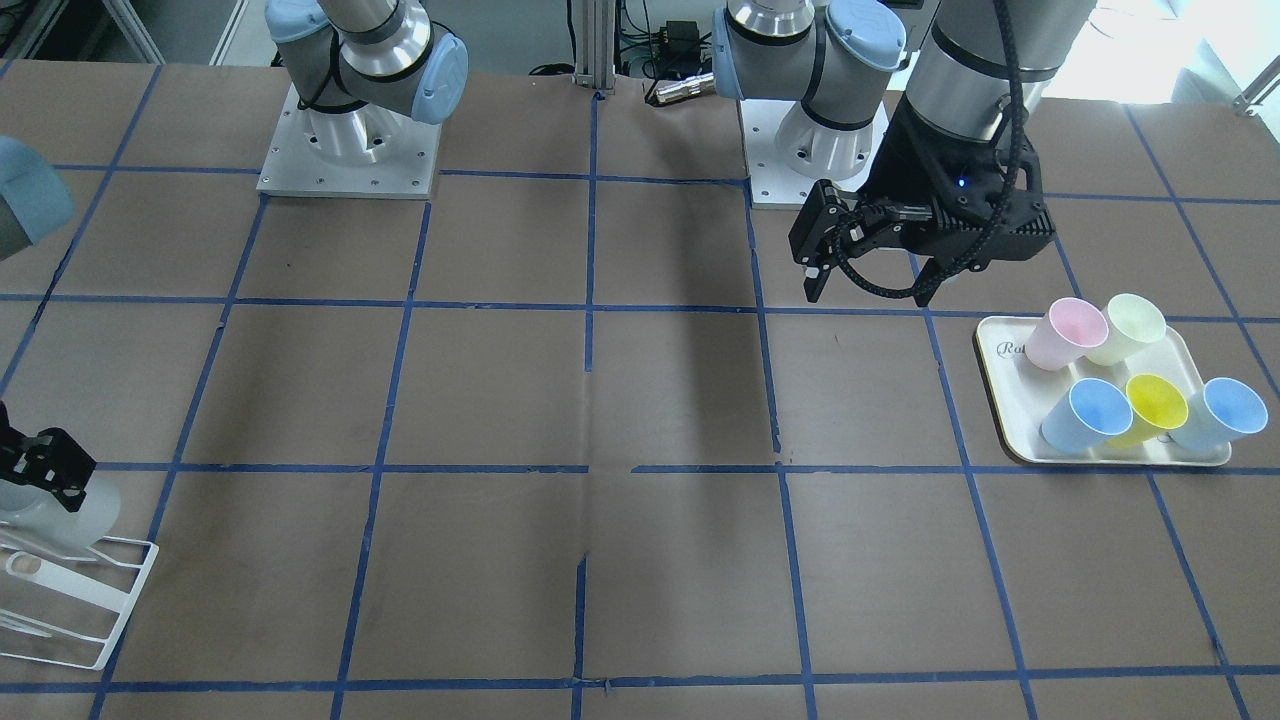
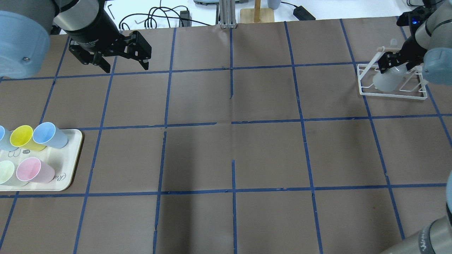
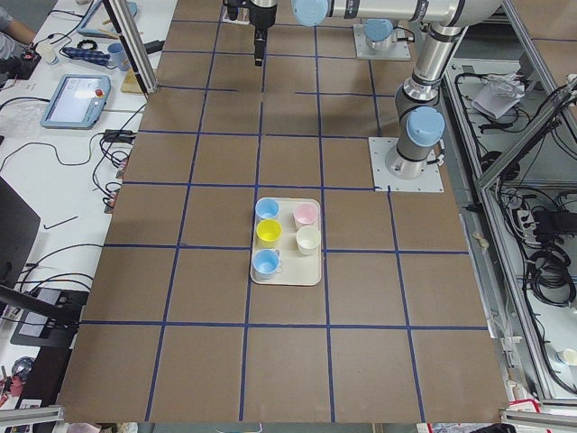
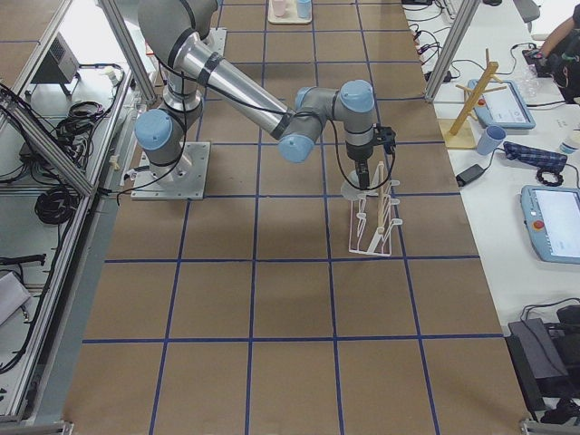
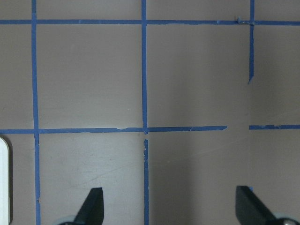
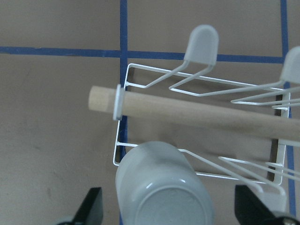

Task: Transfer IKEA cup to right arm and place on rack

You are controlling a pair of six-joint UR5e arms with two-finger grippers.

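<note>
The IKEA cup (image 6: 161, 190) is light grey and sits upside down on the white wire rack (image 6: 123, 117), its base facing the right wrist camera. My right gripper (image 6: 168, 206) is open, with its fingers on either side of the cup and a gap to each side. In the overhead view the right gripper (image 2: 395, 60) is just above the cup (image 2: 386, 80) on the rack (image 2: 392, 93) at the far right. My left gripper (image 2: 126, 67) is open and empty at the far left, above bare table; the left wrist view (image 5: 168, 199) shows only taped table between its fingers.
A cream tray (image 2: 69, 174) at the near left holds several coloured cups: blue, yellow, pink and pale green. A wooden rod (image 6: 197, 112) runs across the top of the rack. Blue tape lines grid the brown table.
</note>
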